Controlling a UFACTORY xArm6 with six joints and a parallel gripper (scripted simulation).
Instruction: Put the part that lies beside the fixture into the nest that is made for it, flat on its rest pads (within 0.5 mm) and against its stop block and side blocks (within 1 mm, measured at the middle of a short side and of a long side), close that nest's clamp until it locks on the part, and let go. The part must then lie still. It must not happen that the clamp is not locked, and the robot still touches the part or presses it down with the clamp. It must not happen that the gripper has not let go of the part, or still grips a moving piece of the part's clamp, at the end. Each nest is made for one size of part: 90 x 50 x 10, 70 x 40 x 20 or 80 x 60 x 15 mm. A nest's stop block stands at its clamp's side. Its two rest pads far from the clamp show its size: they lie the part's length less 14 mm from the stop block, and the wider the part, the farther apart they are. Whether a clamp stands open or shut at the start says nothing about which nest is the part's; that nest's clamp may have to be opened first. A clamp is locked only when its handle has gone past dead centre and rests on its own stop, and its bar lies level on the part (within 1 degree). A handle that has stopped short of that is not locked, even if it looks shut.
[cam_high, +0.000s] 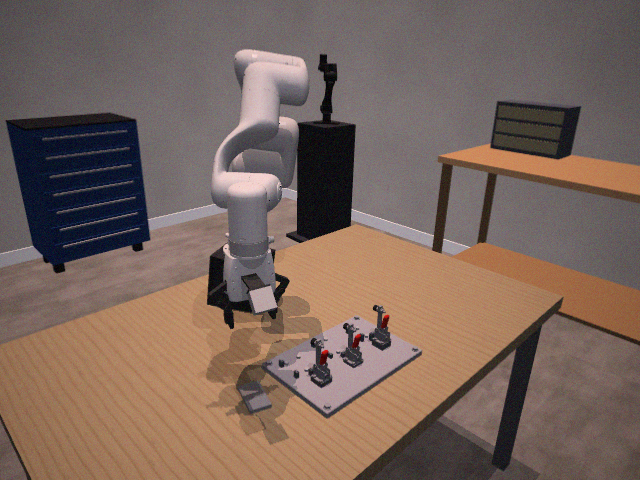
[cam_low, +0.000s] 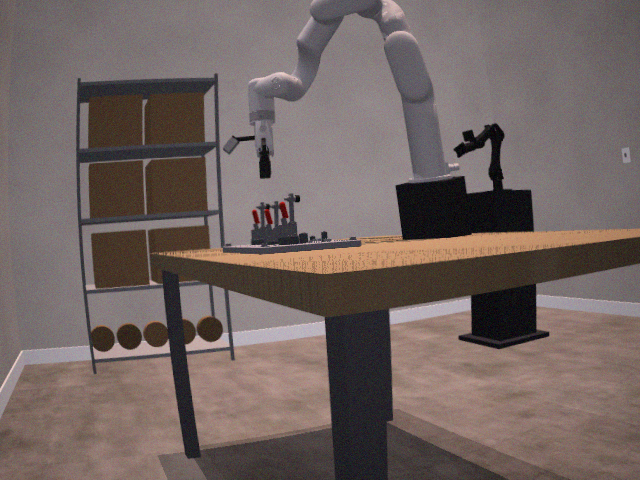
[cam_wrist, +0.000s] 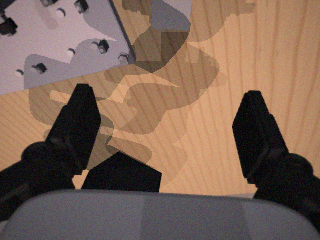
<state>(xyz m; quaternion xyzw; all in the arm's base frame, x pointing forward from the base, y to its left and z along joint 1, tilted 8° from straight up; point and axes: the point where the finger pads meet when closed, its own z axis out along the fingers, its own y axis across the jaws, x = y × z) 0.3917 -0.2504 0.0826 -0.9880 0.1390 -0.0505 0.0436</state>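
Observation:
The part (cam_high: 254, 397) (cam_wrist: 171, 16), a flat grey block, lies on the table beside the fixture, partly in the arm's shadow; the wrist view cuts it off at the top. The fixture (cam_high: 338, 397) (cam_low: 330, 248) (cam_wrist: 95, 82) is a light grey plate with three clamps in a row: a near one (cam_high: 320, 369), a middle one (cam_high: 353, 348) and a far one (cam_high: 381, 330). Their bars stand raised, with red handles. Small pads and blocks show on the plate. My gripper (cam_high: 251, 320) (cam_low: 264, 176) (cam_wrist: 166, 105) is open and empty, high above the table, to one side of the part and fixture.
The wooden table (cam_high: 103, 372) (cam_low: 465, 258) carries the fixture and part. The raised clamp bars stand up from the plate. A second table (cam_high: 537, 167), a blue cabinet (cam_high: 93, 191) and a black pedestal (cam_high: 325, 180) with a small arm stand farther off.

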